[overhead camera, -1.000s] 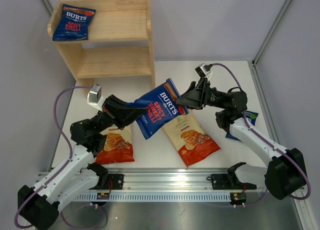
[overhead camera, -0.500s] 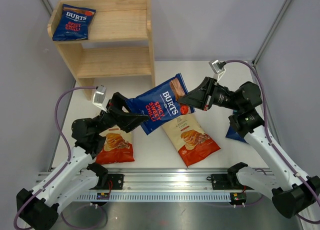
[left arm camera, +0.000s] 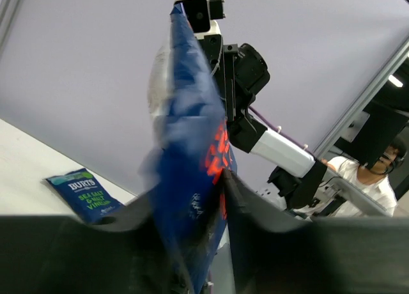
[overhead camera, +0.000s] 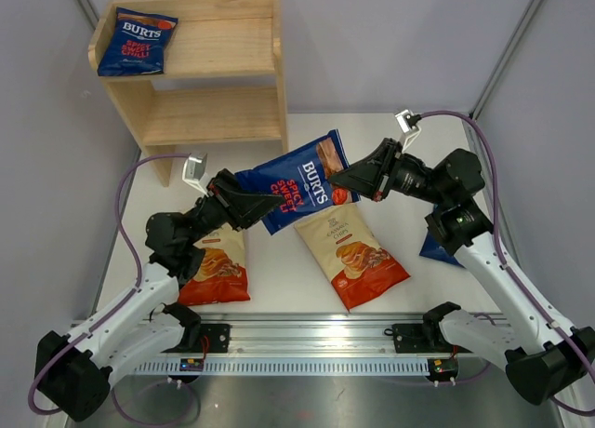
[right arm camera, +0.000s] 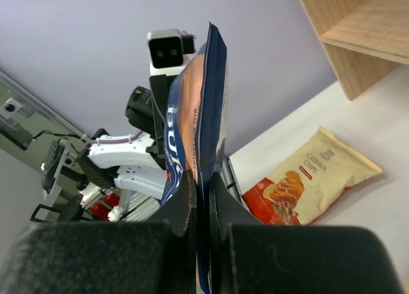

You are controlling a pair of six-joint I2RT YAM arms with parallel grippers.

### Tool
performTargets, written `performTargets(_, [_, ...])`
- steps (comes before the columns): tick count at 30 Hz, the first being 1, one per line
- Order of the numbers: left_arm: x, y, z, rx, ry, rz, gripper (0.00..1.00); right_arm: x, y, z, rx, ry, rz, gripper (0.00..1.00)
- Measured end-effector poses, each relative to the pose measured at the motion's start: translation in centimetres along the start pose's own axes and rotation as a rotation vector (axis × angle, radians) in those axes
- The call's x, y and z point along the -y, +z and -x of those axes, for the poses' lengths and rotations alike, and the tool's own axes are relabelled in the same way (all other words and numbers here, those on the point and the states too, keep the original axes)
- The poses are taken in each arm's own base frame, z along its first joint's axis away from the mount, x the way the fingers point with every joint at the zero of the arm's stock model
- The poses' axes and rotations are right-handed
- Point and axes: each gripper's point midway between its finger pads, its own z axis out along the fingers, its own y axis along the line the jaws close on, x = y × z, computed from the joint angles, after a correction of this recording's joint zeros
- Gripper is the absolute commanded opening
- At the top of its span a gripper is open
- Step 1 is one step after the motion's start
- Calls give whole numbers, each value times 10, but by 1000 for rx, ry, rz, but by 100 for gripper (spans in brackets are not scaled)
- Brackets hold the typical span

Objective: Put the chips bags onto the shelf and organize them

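Blue bag (overhead camera: 299, 186) mid-handover: right gripper (overhead camera: 334, 179) pinches it; left gripper (overhead camera: 273, 203) straddles it, grip unclear. Next: carry to shelf (overhead camera: 219, 117).

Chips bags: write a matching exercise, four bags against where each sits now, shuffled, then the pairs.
1 far dark blue glossy BURTS bag
2 near dark blue glossy BURTS bag
3 left cream-and-red glossy bag
4 green-topped blue glossy BURTS bag

a in the right gripper, airborne
b top tier of the light wooden shelf
c white table, right arm partly hiding it
d table, left arm partly hiding it

Pairs: 1-b, 2-a, 3-d, 4-c
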Motion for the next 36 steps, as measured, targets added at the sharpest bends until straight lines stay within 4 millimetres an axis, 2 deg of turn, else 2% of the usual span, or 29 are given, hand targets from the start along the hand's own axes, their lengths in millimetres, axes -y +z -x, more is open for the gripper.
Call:
performTargets(3, [-7, 1, -1, -6, -4, 32, 15, 13, -1, -3, -4, -14, -61, 3])
performTargets(6, [-16, 2, -3, -31, -2, 87, 11, 26, -3, -5, -19, -28, -136, 4])
performTargets(10, [-23, 3, -1, -61, 15, 163, 7, 29, -6, 0, -32, -71, -195, 4])
performTargets(12, [-22, 3, 0, -78, 26, 184, 6, 29, -7, 1, -39, -90, -206, 12])
performTargets(13, [-22, 2, 1, -89, 29, 200, 5, 29, -7, 2, -44, -98, -212, 19])
performTargets(14, [-23, 1, 1, -96, 30, 212, 5, 28, -6, 2, -45, -104, -214, 40])
performTargets(18, [-30, -6, 3, -92, 30, 266, 0, 36, -9, 5, -39, -126, -262, 55])
performTargets(22, [-30, -9, 13, -50, 42, 297, 0, 47, -15, 12, -21, -147, -347, 60])
performTargets(26, [-16, -8, 40, 31, 72, 323, 0, 57, -26, 19, 6, -175, -452, 64])
performTargets(32, [31, 3, 110, 182, 174, 339, 0, 59, -53, 28, 62, -224, -590, 65])
performTargets(36, [64, 7, 162, 296, 234, 394, 0, 59, -63, 31, 84, -238, -639, 65])
